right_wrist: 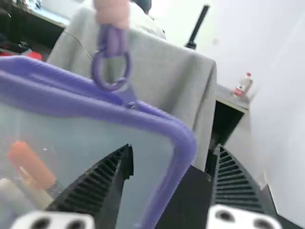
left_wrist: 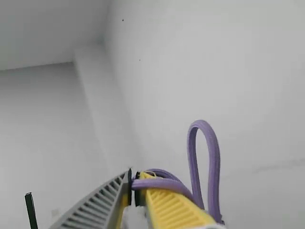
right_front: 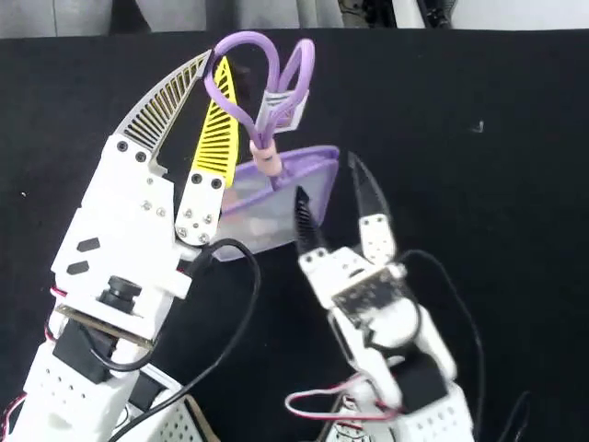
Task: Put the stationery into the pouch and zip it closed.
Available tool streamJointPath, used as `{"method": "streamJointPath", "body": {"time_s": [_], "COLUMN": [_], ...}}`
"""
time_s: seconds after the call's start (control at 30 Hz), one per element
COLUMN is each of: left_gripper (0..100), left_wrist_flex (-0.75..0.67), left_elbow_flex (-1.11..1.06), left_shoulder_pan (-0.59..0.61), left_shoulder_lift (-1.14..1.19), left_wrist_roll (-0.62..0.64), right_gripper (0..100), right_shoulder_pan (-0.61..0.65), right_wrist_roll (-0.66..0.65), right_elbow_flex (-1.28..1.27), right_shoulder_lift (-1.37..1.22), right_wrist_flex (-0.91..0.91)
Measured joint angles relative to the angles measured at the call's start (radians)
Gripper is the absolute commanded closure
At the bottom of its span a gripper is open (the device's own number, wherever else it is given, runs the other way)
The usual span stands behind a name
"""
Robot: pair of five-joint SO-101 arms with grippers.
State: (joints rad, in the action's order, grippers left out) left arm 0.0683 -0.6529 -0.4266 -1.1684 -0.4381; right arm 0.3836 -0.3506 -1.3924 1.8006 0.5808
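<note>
Your left gripper (right_front: pixel 214 63) clamps the purple cord loop (left_wrist: pixel 214 162); your right gripper (right_front: pixel 325 173) stands open astride a corner of the pouch (right_front: pixel 276 198).

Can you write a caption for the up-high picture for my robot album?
The left hand pinches the purple cord of the clear pouch while the open right hand straddles its corner.

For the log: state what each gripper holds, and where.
Left gripper pinches the purple cord loop of the pouch. Right gripper, open astride the pouch's end, holds nothing.
</note>
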Motion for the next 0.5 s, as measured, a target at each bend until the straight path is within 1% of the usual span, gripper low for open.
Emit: {"method": "streamJointPath", "body": {"time_s": [0.13,0.27,0.33,0.5], "left_gripper": [97,97,97,97], "left_wrist_flex": [0.000,0.000,0.000,0.000], "left_elbow_flex": [0.000,0.000,0.000,0.000], "left_shoulder_pan": [0.003,0.057,0.075,0.120], "left_shoulder_lift": [0.000,0.000,0.000,0.000], "left_wrist_roll": [0.000,0.000,0.000,0.000], "right_gripper": [74.2,74.1,74.1,74.3], "right_shoulder_pan": [-0.002,-0.003,0.000,0.178], "right_wrist_roll": [0.000,-0.006,-0.060,-0.270], "right_elbow_flex": [0.172,0.344,0.433,0.674], "right_shoulder_lift": [0.003,0.005,0.005,0.002], "right_wrist_flex": [0.296,0.488,0.559,0.795]}}
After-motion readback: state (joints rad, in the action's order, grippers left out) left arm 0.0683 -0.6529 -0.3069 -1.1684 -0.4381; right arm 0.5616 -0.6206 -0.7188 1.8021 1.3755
